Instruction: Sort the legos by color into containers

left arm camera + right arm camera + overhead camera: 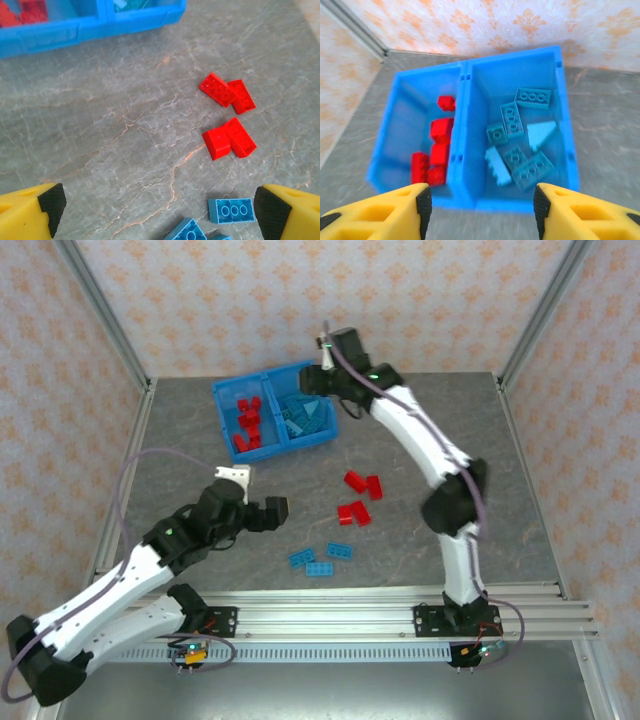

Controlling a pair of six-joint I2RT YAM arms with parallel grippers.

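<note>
From above: blue bin (285,448) at the far left-centre of the grey table (500,460). Right pincer (318,375) hanging over the bin's far right corner and covering part of that rim. Left pincer (262,495) well above bare table nearer the arm bases, well apart from the bin.

From the right wrist, looking down into both halves, with contents plainer than from above: left compartment (410,110) with about five red legos (441,131); right compartment (495,80) with about seven light blue legos (512,119), several tilted against one another. Right pincer parted, nothing between its pads.

From the left wrist, a close look at what lies outside the bin. Four loose red legos (217,89) in two touching pairs. Three loose light blue legos (231,210) nearer the camera, two cut off by the lower edge. Left pincer spread wide and empty, with one light blue piece just beside the right pad. Nothing lying between this pincer and the loose pieces.

Around: aluminium frame rails (110,350), patterned wallpaper (250,300), a purplish cable (130,465) looping beside the left arm.
</note>
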